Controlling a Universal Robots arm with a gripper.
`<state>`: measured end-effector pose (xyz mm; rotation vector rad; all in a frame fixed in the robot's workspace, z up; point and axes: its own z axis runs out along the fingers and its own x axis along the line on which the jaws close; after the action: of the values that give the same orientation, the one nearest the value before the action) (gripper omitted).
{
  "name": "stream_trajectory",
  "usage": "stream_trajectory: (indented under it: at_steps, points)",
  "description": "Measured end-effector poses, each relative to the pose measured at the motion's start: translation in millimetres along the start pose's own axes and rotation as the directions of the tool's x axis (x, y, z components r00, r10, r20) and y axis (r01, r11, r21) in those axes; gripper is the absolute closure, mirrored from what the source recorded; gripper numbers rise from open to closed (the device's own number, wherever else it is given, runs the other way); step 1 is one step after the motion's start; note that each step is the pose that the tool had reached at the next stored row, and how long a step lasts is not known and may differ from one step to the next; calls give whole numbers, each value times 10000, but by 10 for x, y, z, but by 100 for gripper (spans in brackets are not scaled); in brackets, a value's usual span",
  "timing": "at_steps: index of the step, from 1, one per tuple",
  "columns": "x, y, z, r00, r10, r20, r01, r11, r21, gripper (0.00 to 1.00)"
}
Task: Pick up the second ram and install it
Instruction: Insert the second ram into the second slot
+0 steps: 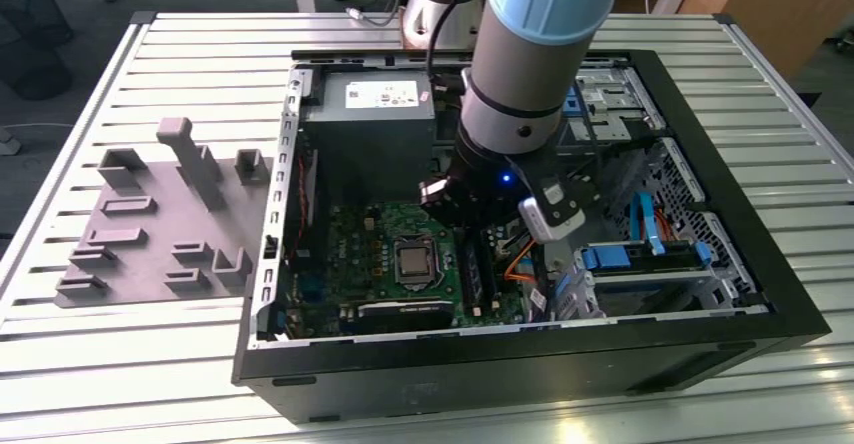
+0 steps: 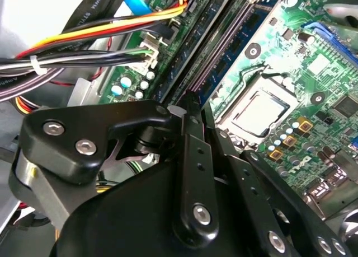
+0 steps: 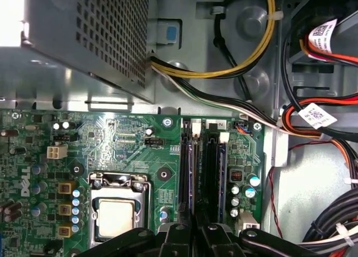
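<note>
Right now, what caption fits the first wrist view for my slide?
Gripper poised low over the memory slots of the green motherboard, beside the processor.

blue-green ram [image 3: 221,176], upright in motherboard slot

Arm upright — wrist lowered, gripper [image 1: 470,226] fingers [image 2: 193,156] closed together

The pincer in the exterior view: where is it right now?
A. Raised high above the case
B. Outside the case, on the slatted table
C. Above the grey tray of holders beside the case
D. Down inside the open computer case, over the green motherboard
D: the pincer sits low inside the open computer case, right over the green motherboard by its memory slots.
</note>
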<state>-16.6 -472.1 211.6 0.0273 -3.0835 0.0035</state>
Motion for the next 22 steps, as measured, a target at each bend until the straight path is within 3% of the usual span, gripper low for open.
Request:
stream_trajectory:
  at_steps: [22]
  points:
    - [-12, 0, -32, 10000, 58, 0, -58, 10000, -3, 86]
